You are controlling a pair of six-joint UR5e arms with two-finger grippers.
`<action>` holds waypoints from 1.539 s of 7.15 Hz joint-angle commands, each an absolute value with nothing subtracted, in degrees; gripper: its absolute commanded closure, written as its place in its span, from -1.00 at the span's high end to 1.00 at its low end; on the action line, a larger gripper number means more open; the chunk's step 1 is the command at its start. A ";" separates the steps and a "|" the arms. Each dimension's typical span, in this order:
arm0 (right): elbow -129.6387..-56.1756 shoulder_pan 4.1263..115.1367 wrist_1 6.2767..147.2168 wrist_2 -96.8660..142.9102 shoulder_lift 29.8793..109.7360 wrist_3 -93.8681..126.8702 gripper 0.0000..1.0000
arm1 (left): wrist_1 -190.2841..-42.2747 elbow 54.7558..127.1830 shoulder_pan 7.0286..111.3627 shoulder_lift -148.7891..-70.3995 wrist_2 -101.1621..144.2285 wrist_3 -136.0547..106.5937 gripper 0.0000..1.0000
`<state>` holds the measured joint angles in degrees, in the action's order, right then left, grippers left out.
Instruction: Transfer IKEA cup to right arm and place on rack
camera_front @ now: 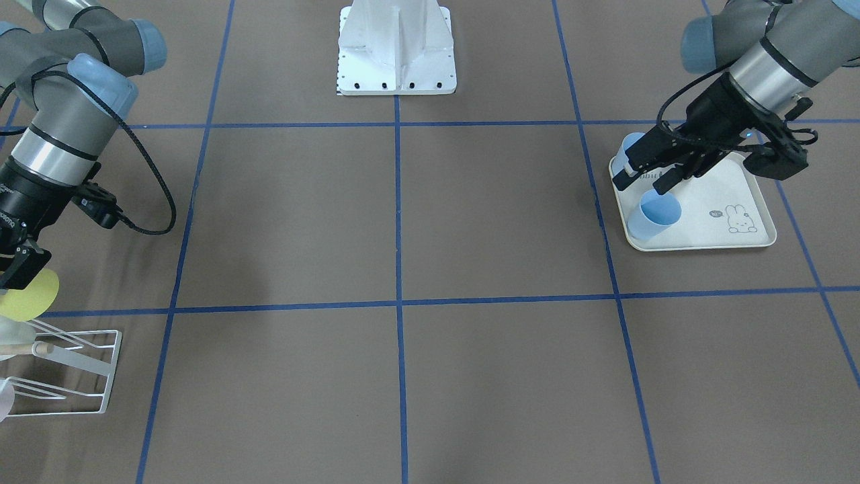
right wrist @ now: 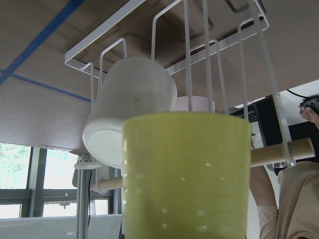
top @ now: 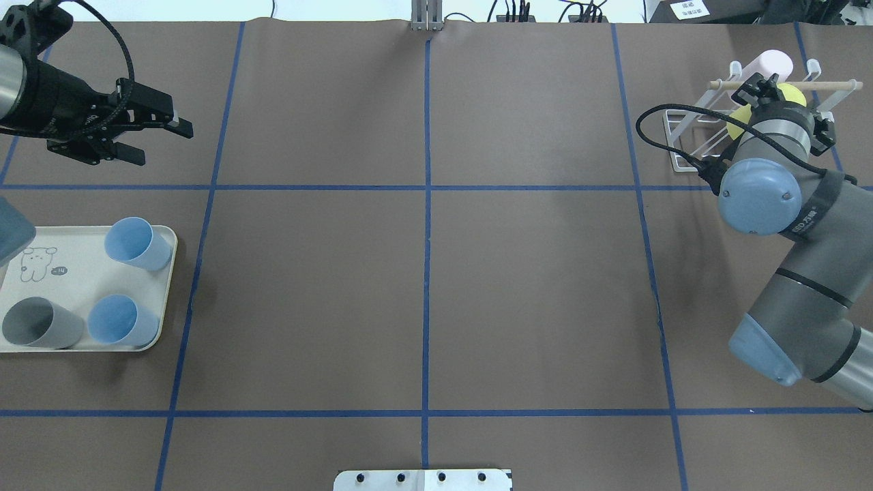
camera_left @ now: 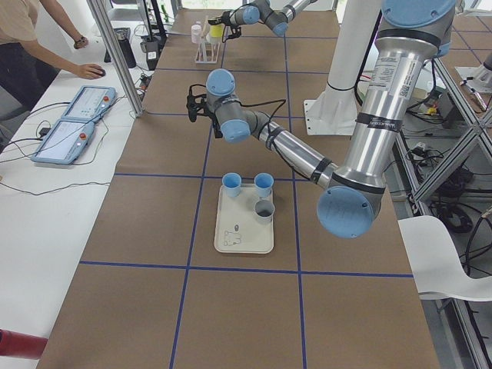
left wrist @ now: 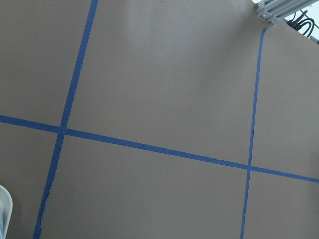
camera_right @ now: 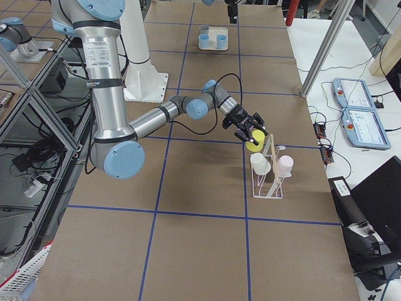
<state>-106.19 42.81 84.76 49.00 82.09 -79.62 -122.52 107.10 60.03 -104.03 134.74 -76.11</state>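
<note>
Table: brown cover, blue tape grid.

Right arm enters at view's far-left corner. Right gripper is at the left edge, partly cut off, jaws on yellow cup. Cup sits just beyond rack in view; contact not determinable.

Rack: white wire w/ wooden dowel, near left, partly out of frame.

Left arm enters at view's far right. Left gripper, jaws apart, overlaps far-left corner of cream tray w/ rabbit print.

Blue cup on tray; second blue cup mostly hidden behind gripper.

White base plate at far centre.
</note>
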 commanded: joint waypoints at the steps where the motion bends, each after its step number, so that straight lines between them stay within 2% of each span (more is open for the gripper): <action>1: -105.91 42.80 84.73 48.96 82.00 -79.63 -0.30 | -122.52 106.88 59.50 -104.24 134.74 -76.11 1.00; 2: -105.91 42.80 84.73 49.04 82.00 -79.63 -0.20 | -122.43 106.79 59.50 -104.24 134.74 -76.11 1.00; 4: -105.56 42.80 84.64 48.87 82.00 -79.28 0.61 | -122.52 106.87 59.50 -104.24 134.74 -76.11 1.00; 8: -105.56 42.80 84.64 48.87 81.74 -79.19 0.63 | -122.43 106.79 59.50 -104.15 134.74 -76.11 1.00; 11: -106.95 42.98 84.81 49.74 76.84 -78.40 0.67 | -122.52 106.61 59.50 -103.98 134.74 -76.03 1.00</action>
<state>-106.16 42.89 84.66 49.18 79.03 -78.69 -122.51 106.67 59.50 -104.06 134.74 -76.06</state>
